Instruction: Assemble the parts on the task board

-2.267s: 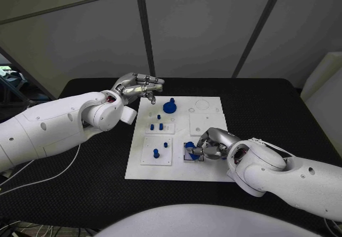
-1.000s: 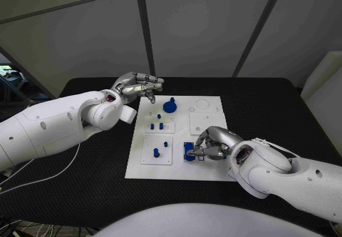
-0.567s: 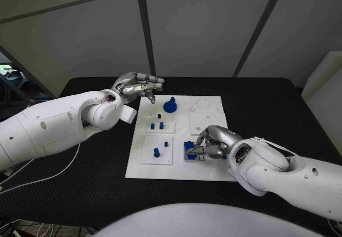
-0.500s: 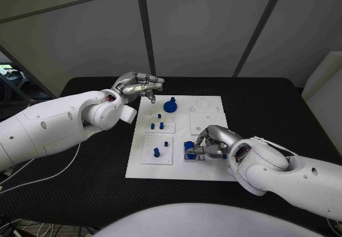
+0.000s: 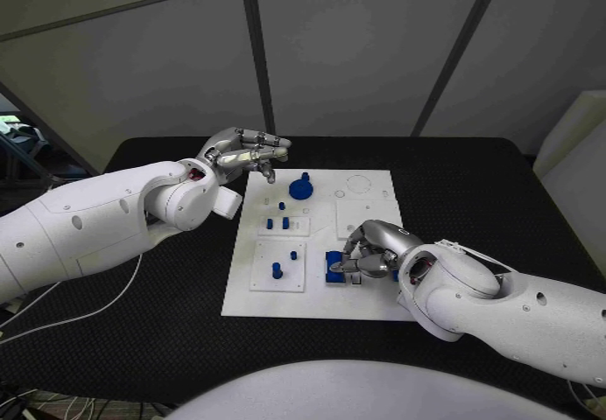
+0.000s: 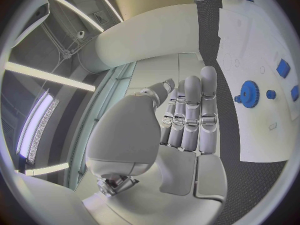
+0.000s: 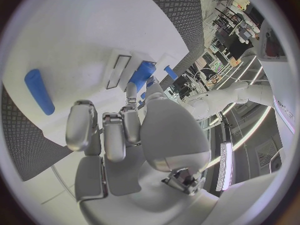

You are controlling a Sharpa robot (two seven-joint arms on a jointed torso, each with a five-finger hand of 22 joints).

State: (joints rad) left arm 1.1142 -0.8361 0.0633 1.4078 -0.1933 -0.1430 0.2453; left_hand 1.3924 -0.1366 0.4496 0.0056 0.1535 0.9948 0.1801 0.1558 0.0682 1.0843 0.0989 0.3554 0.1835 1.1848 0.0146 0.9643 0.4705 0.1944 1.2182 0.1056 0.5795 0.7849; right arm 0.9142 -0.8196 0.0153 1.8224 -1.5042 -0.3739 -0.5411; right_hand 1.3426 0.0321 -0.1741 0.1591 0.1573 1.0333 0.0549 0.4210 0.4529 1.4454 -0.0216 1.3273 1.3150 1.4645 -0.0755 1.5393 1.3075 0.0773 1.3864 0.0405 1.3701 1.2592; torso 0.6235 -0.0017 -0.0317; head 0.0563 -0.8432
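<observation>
While the left robot hand (image 5: 243,153) hovers curled, the right robot hand (image 5: 374,252) pinches a blue part (image 5: 336,265) on the task board (image 5: 253,297).

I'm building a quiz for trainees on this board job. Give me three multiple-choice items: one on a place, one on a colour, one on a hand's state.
1. Where does the blue gear sit on the white board?
A. far part, nearer the left hand
B. near edge
C. off the board

2. What colour are the small pegs?
A. red
B. blue
C. green

3. What is the right hand doing?
A. lying flat on the black table
B. raised high above the board
C. fingers closed on a blue part

Answers: 1 A, the gear lies just below the left hand in the head view. 2 B, all are blue. 3 C, the blue piece shows between its fingers.
</observation>
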